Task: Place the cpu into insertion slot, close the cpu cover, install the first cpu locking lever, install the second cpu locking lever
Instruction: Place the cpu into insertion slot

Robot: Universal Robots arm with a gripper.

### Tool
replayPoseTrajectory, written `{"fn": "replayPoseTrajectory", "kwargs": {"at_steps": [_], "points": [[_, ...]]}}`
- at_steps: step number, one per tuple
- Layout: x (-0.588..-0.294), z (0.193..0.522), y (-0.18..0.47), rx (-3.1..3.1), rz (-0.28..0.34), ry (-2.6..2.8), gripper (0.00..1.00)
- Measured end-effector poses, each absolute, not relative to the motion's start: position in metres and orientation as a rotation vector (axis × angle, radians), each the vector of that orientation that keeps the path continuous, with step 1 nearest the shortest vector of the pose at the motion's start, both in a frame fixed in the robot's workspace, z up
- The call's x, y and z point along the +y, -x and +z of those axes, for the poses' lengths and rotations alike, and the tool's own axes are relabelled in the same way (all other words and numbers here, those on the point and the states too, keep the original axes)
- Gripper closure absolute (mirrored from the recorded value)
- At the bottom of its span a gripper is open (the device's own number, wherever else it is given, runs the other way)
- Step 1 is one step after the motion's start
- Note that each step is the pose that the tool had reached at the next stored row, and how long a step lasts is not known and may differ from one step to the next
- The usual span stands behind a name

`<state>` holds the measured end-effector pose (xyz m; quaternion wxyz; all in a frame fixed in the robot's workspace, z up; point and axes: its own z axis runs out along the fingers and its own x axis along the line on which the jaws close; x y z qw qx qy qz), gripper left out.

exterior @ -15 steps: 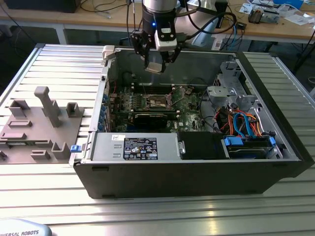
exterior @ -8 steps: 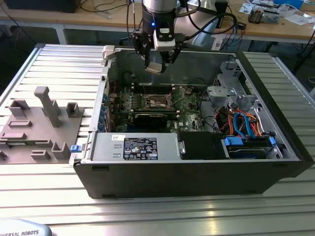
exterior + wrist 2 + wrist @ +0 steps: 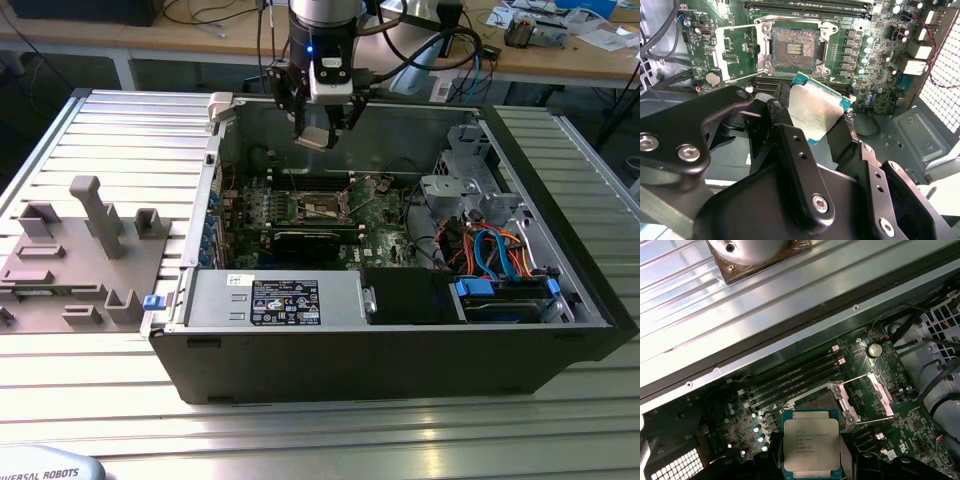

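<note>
Silver-grey cpu (teal-edged), green motherboard

Fine print on cpu, label on power supply: illegible.

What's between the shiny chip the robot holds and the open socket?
Nothing, just air: in the exterior view the cpu hangs clear above the socket.

Exterior view: high up, tilted down over the whole open computer case on the table, mid range. Both wrist views: close, looking down into the case from opposite sides, sharing the socket and the chip in the claw.
</note>
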<state>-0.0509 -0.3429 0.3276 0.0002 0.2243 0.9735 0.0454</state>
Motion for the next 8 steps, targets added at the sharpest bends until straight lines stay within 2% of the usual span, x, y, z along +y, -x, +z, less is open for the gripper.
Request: {"fn": "replayPoseTrajectory", "kwargs": {"at_steps": [8], "points": [[-0.3429, 0.3273, 0.0509, 3.040, 0.142, -0.769, 0.46]]}}
